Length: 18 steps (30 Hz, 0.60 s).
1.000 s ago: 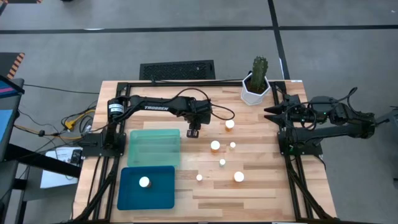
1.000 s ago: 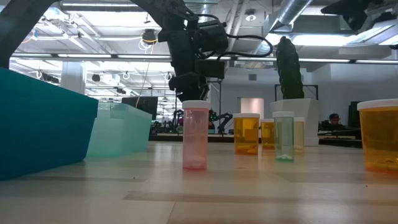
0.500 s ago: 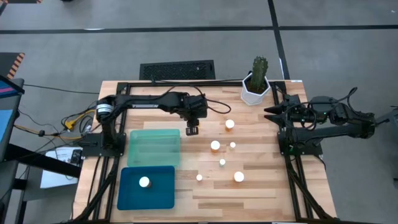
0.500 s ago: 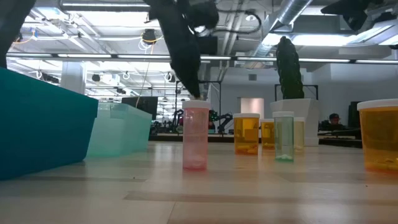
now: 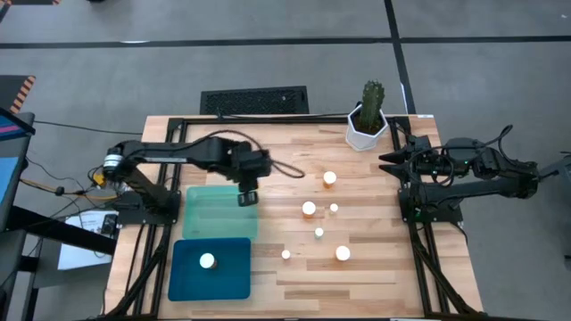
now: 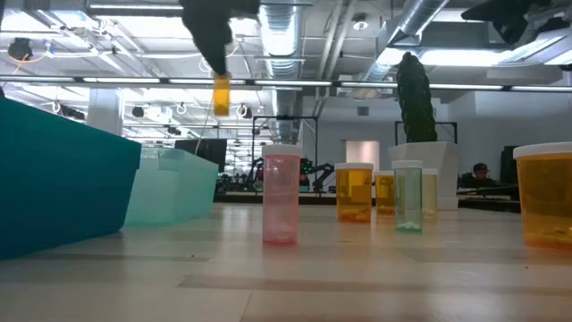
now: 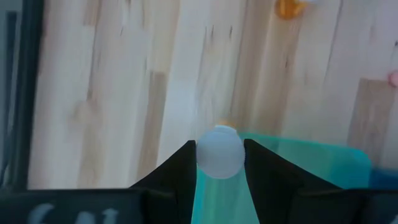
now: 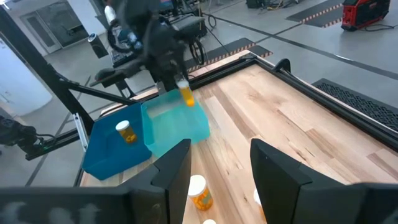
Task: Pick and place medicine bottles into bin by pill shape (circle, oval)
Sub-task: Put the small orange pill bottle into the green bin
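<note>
Dark teal plastic bin (image 5: 211,268) at table's front left, one white-capped amber bottle (image 5: 207,261) inside. Pale green translucent bin (image 5: 219,212) just behind it. Left gripper (image 5: 247,196) above pale bin's far right corner, pinching small white-capped amber bottle (image 7: 219,151), lifted off table. Six more bottles (image 5: 309,209) stand on wooden table (image 5: 375,267), middle. Right gripper (image 5: 387,160) at right edge, fingers spread, holding nothing.

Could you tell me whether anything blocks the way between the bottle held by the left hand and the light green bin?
Nothing visible does. The left hand holds the orange bottle in the air at the far right corner of the light green bin, whose open top shows nothing inside. The other bottles stand farther right.
</note>
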Each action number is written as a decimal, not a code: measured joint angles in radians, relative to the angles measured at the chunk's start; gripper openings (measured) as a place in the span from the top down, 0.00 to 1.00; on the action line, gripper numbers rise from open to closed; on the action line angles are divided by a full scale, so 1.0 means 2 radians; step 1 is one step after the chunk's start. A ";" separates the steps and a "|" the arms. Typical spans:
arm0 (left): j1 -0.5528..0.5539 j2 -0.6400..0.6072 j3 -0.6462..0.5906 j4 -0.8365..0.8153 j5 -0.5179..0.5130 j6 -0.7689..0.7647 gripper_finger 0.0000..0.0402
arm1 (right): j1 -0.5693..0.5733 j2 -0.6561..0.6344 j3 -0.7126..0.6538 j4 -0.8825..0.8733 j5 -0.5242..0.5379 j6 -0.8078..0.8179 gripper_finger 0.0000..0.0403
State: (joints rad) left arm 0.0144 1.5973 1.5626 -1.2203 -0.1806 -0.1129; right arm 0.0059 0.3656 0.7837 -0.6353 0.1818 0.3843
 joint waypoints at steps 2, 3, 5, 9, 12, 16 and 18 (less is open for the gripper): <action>-0.017 -0.012 0.000 -0.025 -0.017 -0.030 0.71 | 0.000 0.000 0.000 0.000 0.000 0.000 0.56; -0.027 -0.017 0.000 -0.035 -0.025 -0.044 0.71 | 0.000 0.000 0.000 0.000 0.000 0.000 0.56; -0.045 -0.026 0.000 -0.049 -0.041 -0.070 0.71 | 0.000 0.000 0.000 0.000 0.000 0.000 0.56; -0.080 -0.030 -0.001 -0.066 -0.072 -0.098 0.71 | 0.000 0.000 0.000 0.000 0.000 0.000 0.56; -0.094 -0.030 -0.022 -0.059 -0.071 -0.111 0.71 | 0.000 0.000 0.000 0.000 0.000 0.000 0.56; -0.102 -0.035 -0.080 -0.027 -0.069 -0.127 0.71 | 0.000 0.000 0.000 0.000 0.000 0.000 0.56; -0.102 -0.045 -0.118 0.005 -0.059 -0.133 0.71 | 0.000 0.000 0.000 0.000 0.000 0.000 0.56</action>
State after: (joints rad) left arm -0.1902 1.5077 1.3262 -1.2097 -0.2994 -0.3781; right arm 0.0058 0.3656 0.7837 -0.6357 0.1818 0.3843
